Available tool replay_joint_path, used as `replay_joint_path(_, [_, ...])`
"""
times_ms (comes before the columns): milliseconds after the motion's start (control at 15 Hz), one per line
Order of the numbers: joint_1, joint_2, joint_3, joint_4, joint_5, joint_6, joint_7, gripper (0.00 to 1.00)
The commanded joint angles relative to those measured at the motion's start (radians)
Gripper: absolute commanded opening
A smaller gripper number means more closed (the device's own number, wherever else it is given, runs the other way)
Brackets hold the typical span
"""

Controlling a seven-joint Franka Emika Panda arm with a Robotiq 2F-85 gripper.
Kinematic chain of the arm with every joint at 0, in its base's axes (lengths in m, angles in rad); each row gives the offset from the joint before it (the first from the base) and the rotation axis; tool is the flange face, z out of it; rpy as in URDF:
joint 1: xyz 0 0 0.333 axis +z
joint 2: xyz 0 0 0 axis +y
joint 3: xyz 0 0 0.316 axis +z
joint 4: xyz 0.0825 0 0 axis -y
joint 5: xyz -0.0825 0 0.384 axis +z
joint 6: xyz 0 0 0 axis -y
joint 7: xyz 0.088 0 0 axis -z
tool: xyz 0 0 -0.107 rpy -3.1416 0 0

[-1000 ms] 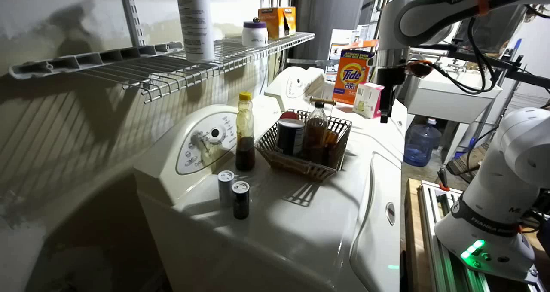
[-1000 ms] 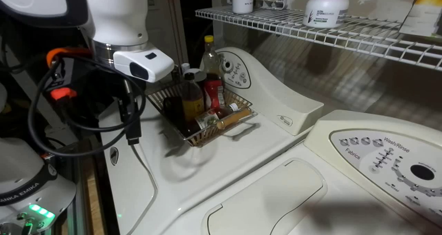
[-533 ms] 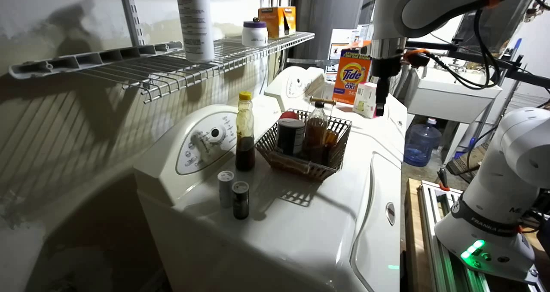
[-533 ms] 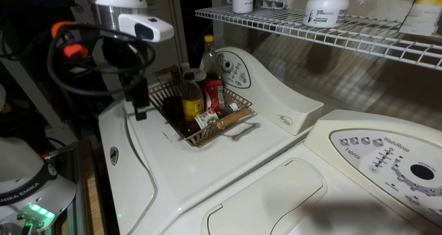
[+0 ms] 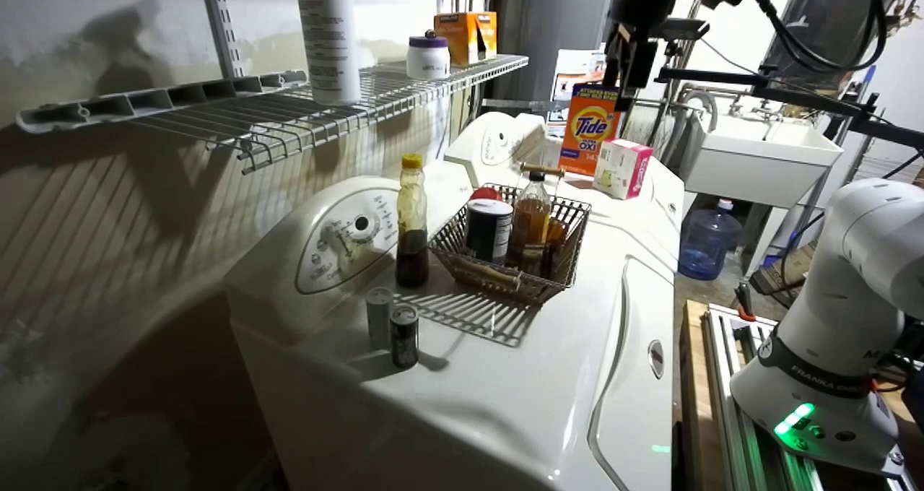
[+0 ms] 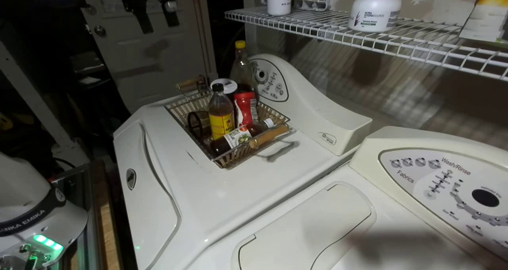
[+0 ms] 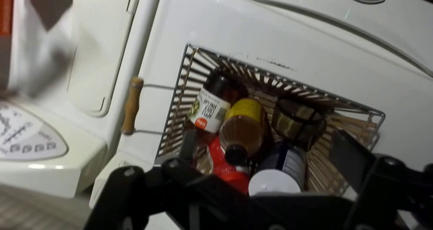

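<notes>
My gripper is open and empty. In the exterior views the gripper is raised high, and its two apart fingers show at the top edge. The wire basket with wooden handles lies below it in the wrist view. The basket holds a black-capped bottle with a yellow label, a red bottle, a white-lidded canister, a lying apple cider vinegar bottle and a dark see-through cup. The gripper touches none of them.
The basket stands on a white machine. A tall yellow-capped bottle and two small shakers stand beside it. A Tide box and a pink-white box stand beyond. A wire shelf overhangs the back.
The arm and gripper have risen well above the machine, nearly out of an exterior view. The gripper's two fingers now show apart. The basket and its contents have not moved.
</notes>
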Motion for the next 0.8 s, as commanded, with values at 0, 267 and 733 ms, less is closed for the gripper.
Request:
replay_joint_path(0, [0.061, 0.09, -0.051, 0.176, -0.008, 0.053, -0.157, 1.0])
replay_joint_path(267, [0.118, 0.17, -0.128, 0.283, 0.111, 0.199, -0.325, 1.0])
replay_joint_path(733, [0.096, 0.181, -0.11, 0.277, 0.135, 0.227, -0.349, 1.0])
